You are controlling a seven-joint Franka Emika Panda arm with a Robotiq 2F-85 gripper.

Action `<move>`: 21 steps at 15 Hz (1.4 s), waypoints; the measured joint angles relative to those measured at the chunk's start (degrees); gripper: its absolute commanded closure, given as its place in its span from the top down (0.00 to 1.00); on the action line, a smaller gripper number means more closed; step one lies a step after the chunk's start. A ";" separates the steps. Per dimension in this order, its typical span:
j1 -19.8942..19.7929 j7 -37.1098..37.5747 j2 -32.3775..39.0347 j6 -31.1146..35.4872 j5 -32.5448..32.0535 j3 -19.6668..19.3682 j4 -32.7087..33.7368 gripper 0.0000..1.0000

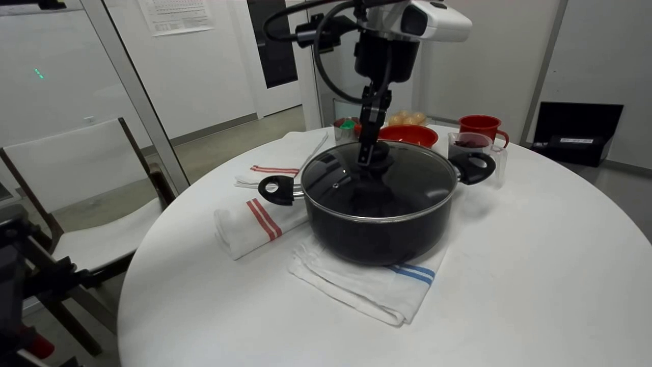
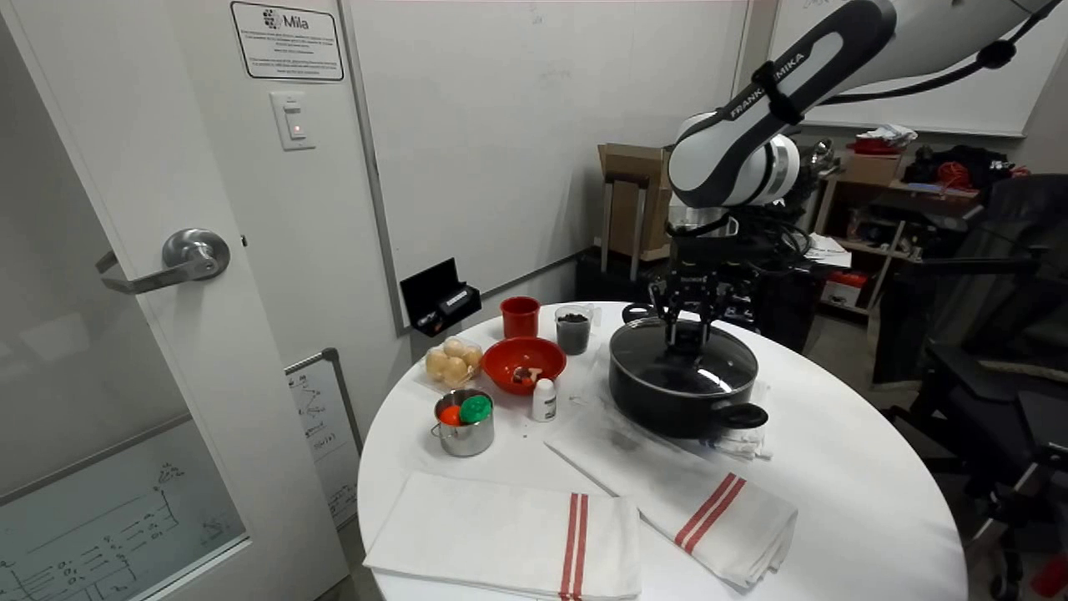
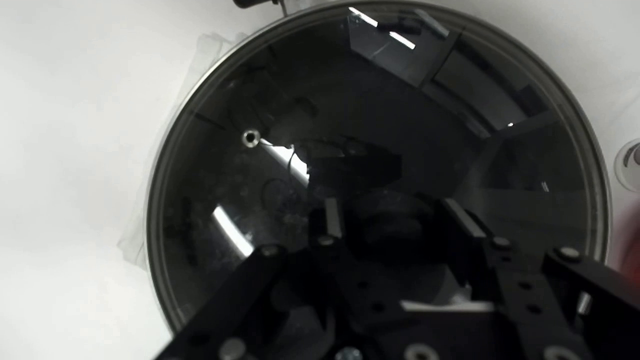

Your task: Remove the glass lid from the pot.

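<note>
It's the lift now, by the look of it, fingers closed at nine and three o'clock around the knob in the wrist view, glass lid seated on the pot, so hold firmly and go straight up!

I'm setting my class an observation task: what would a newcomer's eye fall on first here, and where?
Probably the big black pot with its glass lid on, standing on the white table. Next comes the gripper, gripping the lid's black knob from above. The red bowl and red mug stand out too, left of the pot in an exterior view.
</note>
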 measured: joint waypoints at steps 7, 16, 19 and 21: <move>1.71 -0.02 -3.50 7.46 -0.03 -0.54 -6.63 0.23; 4.15 -0.02 -8.41 11.98 -0.29 -1.17 -12.62 0.23; 5.27 -0.01 -9.63 12.40 -0.57 -1.31 -13.72 0.23; 6.14 -0.01 -10.21 12.40 -0.96 -1.31 -14.25 0.23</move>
